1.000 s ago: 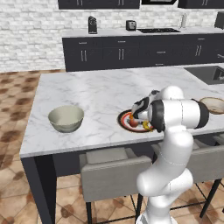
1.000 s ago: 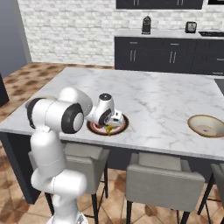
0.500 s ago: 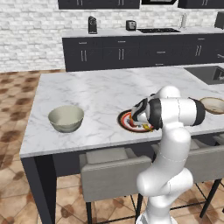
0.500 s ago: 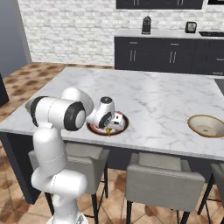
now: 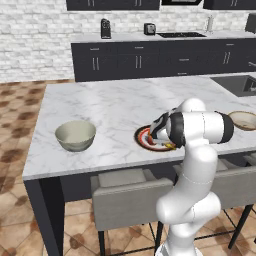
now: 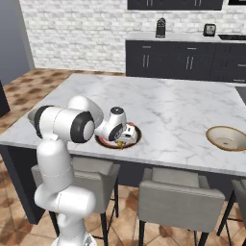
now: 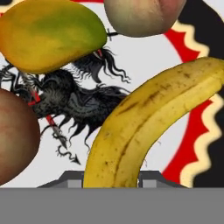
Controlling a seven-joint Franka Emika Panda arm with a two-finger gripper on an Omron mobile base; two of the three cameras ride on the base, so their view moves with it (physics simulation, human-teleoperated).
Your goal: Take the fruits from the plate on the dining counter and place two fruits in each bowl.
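Note:
My gripper is down on the plate, which lies near the front edge of the dining counter. It is closed on the yellow banana, which runs up between its fingers. An orange-green fruit, the tan-pink peach and the red apple lie around it on the plate. The deep grey-green bowl stands to the left. The shallow tan bowl sits to the right.
Grey stools are tucked under the counter's near edge. A sink is set into its far right corner. The dark cabinet counter along the brick wall carries a coffee machine and a toaster.
The hand has come down a little closer to the plate over the last second. The fruits and both bowls have stayed where they were.

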